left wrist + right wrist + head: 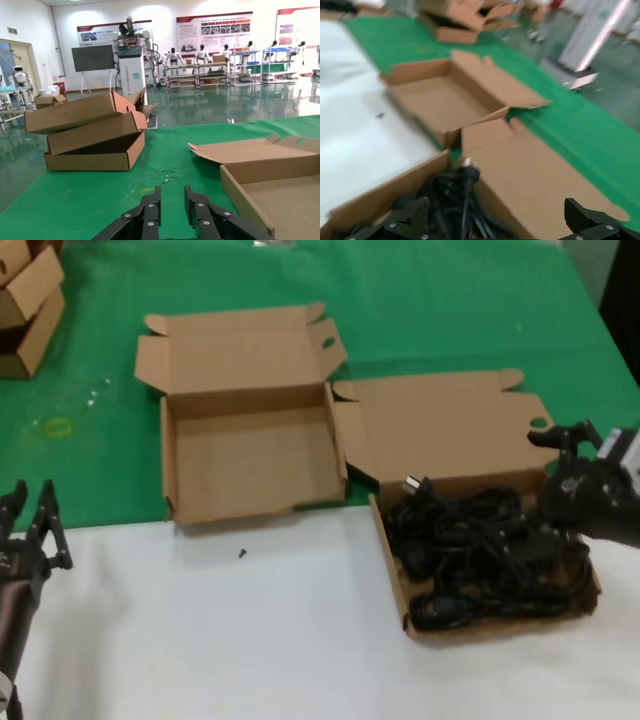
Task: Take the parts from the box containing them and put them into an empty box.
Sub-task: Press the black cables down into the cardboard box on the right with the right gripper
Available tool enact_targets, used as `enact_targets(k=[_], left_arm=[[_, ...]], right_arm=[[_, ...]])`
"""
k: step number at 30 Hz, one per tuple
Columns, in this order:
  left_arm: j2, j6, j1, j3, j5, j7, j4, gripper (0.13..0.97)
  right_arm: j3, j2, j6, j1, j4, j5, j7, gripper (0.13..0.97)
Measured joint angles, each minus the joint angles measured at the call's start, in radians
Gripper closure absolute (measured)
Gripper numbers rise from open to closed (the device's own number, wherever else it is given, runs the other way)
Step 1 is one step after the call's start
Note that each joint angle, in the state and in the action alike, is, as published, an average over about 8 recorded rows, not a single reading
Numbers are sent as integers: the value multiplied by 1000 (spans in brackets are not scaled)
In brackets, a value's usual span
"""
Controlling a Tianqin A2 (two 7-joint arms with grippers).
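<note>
Nearest, at about eight o'clock on the white table sheet [250, 640], the left gripper [30, 525] hangs idle over the sheet's edge, its fingers [150, 212] drawn close with only a narrow slit between them. A small dark speck [242, 554] lies on the sheet just in front of the squarer box.

At four o'clock sits the shallow cardboard tray [392, 585], filled with a tangle of black power cords [480, 555]; one moulded plug [412, 484] pokes out at the tray's far left corner. The right gripper [570, 480] hovers over the tray's right side, above the cords, its jaws spread wide and holding nothing, as the right wrist view shows. The tray's broad lid [440, 425] lies flat behind it on the green cloth [450, 300].

Toward eleven o'clock, just beside the tray's lid, the squarer mailer box [250, 455] stands open with nothing inside, its lid [240, 345] folded back.

Farthest, at ten o'clock, small stacked cartons [25, 305] rest on the cloth.
</note>
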Motion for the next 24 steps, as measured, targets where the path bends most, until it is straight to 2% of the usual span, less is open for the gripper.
enact_targets(k=[5, 13, 18, 24], left_arm=[[0, 0, 0, 0, 0, 0, 0, 850], [0, 0, 0, 0, 0, 0, 0, 925], [0, 0, 0, 0, 0, 0, 0, 944], [0, 0, 0, 0, 0, 0, 0, 950]], right_arm=[[3, 32, -230, 106, -18, -138, 45, 129], [128, 20, -543, 129, -66, -263, -93, 129], [203, -20, -651, 114, -98, -343, -189, 129], [275, -84, -695, 82, -128, -423, -267, 129]])
